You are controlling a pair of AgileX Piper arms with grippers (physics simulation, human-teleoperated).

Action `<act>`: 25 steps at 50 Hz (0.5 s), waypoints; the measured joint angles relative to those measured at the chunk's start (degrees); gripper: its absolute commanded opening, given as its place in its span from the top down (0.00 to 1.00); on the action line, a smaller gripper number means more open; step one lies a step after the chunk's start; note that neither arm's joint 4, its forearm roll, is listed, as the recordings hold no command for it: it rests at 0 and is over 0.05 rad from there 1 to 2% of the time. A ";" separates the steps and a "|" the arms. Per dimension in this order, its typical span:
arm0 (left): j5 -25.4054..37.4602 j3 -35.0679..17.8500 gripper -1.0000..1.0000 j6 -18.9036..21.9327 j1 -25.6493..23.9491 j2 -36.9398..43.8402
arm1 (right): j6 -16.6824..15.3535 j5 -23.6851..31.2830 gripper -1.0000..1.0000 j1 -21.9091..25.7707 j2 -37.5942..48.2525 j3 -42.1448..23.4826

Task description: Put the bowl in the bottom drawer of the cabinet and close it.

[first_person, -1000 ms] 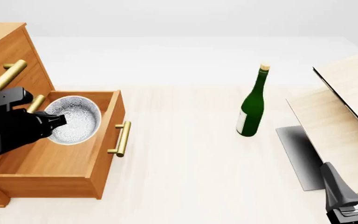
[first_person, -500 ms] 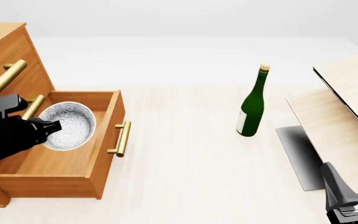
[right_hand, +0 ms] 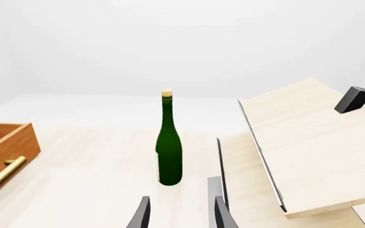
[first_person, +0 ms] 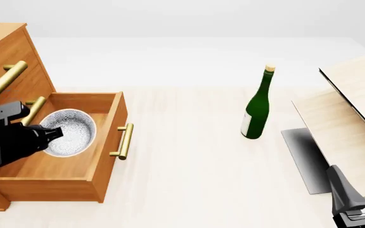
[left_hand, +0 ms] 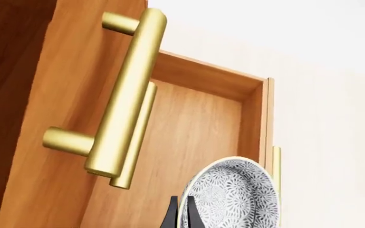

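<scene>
Left gripper (first_person: 54,133) is pinching the bowl (first_person: 68,132) by its left rim, holding it over the open bottom drawer (first_person: 55,168) at frame left. Right gripper (right_hand: 179,213) is idling, jaws parted, far right.

No words, numbers or signs can be read in any of the pictures. A pale label is seen low on the bottle (first_person: 257,106), but it is turned to the side and nothing on it can be made out. From the right wrist view, only plain green glass is shown on the bottle (right_hand: 168,142). The bowl (first_person: 70,132) is covered with fine grey speckles, but no letters are formed by them. No marks are seen on the cabinet (first_person: 5,52).
</scene>
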 measured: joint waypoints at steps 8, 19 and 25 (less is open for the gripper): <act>-0.69 0.46 1.00 0.31 0.58 0.72 | 0.00 0.00 0.00 0.00 0.00 0.00; -1.37 1.08 1.00 0.85 1.33 1.46 | 0.00 0.00 0.00 0.00 0.00 0.00; -1.90 1.33 1.00 1.21 1.78 2.13 | 0.00 0.00 0.00 0.00 0.00 0.00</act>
